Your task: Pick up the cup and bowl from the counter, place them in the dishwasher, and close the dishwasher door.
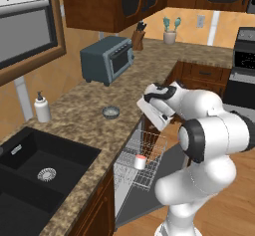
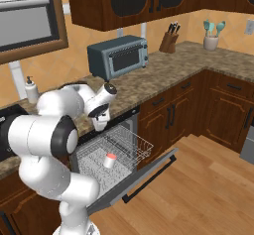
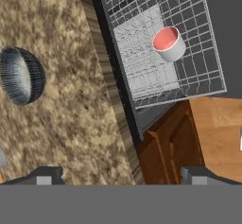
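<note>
Inside the dishwasher (image 1: 130, 190) rack stands the cup (image 1: 140, 162); claw (image 3: 118, 176) spread wide, holding nothing.

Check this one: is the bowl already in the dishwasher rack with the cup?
No. The bowl sits on the counter; the cup stands alone in the rack.

You've got the counter (image 1: 79, 108) carrying the bowl (image 1: 110, 112), toaster oven (image 1: 106, 59), soap dispenser (image 1: 42, 107), knife block (image 1: 138, 38) and utensil pot (image 1: 170, 36). The wire rack (image 1: 149, 153) holds the cup (image 1: 140, 162), upright.
</note>
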Controlling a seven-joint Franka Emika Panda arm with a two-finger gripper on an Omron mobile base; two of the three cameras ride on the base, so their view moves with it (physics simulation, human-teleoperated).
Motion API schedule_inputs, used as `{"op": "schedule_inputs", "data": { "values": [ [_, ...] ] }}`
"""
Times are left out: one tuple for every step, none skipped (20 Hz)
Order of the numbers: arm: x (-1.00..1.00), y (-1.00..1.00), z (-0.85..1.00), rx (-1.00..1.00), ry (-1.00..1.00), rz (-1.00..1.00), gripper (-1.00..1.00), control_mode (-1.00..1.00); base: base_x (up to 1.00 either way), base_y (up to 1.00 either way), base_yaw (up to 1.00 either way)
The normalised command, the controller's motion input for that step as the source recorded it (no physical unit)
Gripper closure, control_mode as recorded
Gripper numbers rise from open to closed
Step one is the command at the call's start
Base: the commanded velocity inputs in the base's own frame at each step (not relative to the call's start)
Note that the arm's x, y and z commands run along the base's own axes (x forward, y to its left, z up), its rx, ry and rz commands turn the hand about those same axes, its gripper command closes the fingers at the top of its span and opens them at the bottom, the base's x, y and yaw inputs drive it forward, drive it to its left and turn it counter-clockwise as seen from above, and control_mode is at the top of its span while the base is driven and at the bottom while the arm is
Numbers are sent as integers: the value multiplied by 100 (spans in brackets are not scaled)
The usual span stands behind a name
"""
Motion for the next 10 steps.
{"op": "schedule_inputs", "data": {
  "values": [
    [61,33,0,0,5,0,-100,-100,0,0,0],
    [66,28,0,0,3,0,-100,-100,0,0,0],
    [70,25,0,0,2,0,-100,-100,0,0,0],
    [70,29,0,0,0,0,-100,-100,0,0,0],
    [66,27,0,0,0,0,-100,-100,0,0,0],
    [60,29,0,0,0,0,-100,-100,0,0,0],
    [61,30,0,0,0,0,-100,-100,0,0,0],
    [58,36,-4,0,0,0,-100,-100,0,0,0],
    [59,38,-9,0,0,0,-100,-100,0,0,0],
    [52,42,-12,0,0,0,-100,-100,0,0,0]
  ]
}}
